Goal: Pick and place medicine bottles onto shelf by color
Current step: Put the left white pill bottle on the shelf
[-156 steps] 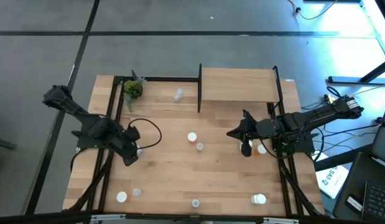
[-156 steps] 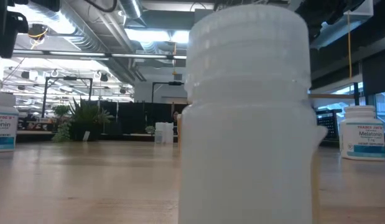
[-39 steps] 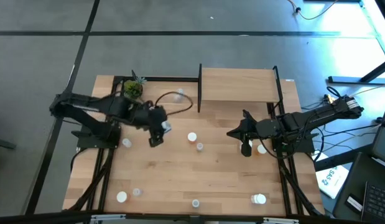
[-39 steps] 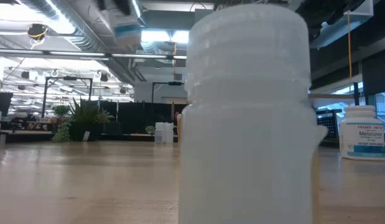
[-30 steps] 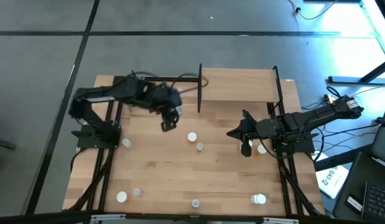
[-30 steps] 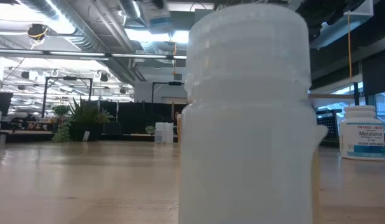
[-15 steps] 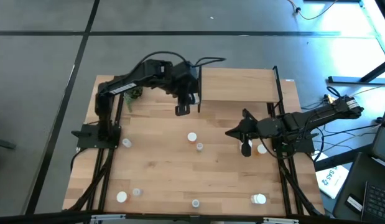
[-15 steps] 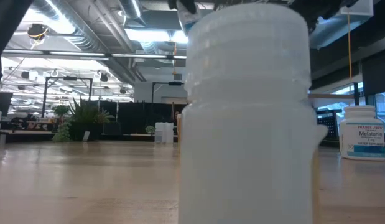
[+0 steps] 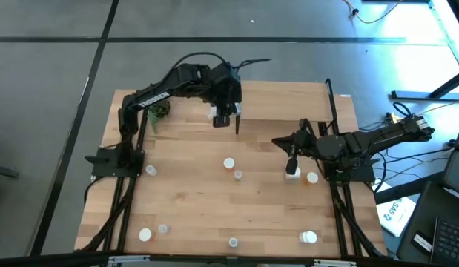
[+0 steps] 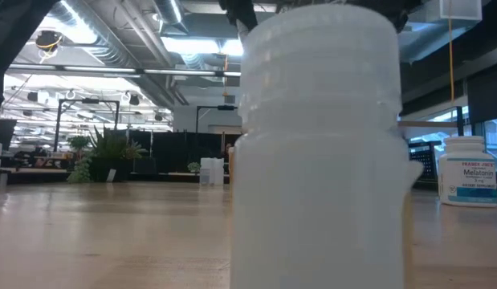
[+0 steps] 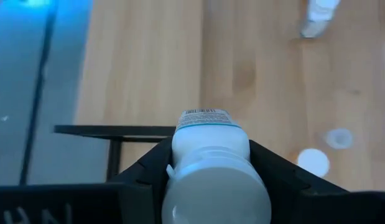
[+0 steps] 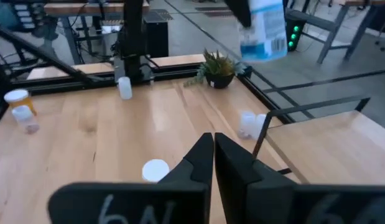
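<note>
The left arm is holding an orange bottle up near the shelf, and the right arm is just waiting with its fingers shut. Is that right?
Almost. The bottle in the left gripper is white with a blue-banded label, not orange; the left wrist view shows it clamped between the fingers. The rest holds: it is up by the shelf, and the right gripper waits with its fingers shut.

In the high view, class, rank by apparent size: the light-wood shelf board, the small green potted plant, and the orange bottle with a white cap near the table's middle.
1. Light-wood shelf board, clearly largest.
2. Small green potted plant.
3. Orange bottle with a white cap, smallest.
</note>
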`<state>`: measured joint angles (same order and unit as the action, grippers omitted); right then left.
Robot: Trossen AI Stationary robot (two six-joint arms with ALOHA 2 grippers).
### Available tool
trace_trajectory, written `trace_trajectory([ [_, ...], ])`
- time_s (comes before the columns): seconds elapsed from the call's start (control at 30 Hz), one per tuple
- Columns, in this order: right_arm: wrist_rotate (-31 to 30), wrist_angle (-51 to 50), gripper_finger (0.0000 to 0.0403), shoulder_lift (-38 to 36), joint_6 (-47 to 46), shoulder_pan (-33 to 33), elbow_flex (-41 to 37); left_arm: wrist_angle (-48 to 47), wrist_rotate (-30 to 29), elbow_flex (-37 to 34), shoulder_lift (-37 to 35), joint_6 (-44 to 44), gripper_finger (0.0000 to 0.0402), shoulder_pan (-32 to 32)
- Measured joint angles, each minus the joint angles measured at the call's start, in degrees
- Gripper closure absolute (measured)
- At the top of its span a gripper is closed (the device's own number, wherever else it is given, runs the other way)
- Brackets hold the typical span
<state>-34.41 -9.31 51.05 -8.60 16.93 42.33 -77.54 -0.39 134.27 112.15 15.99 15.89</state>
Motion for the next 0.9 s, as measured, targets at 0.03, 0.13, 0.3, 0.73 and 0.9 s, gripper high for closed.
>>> trace_trajectory([
  [0.03,0.0,-0.1,0.0384,-0.1,0.3,0.2,0.0,-0.4,0.7,-0.1,0.2,-0.3,0.0249,-0.1],
  [0.13,0.1,-0.1,0.0384,-0.3,0.3,0.3,0.0,-0.9,0.9,-1.0,0.0,-0.7,0.0249,-1.8],
  [0.3,5.2,0.0,0.0384,-0.6,2.6,0.3,0.0,-3.6,1.0,-2.1,0.2,-3.1,0.0249,-6.4],
  [0.73,13.6,-4.6,0.0384,-0.7,7.7,2.6,0.0,-3.8,1.2,-14.9,0.1,-20.0,0.0249,-20.0],
  [0.9,13.6,-5.3,0.0384,-0.7,9.1,4.3,0.0,0.9,1.0,-23.2,0.1,-26.9,0.0249,-23.7],
])
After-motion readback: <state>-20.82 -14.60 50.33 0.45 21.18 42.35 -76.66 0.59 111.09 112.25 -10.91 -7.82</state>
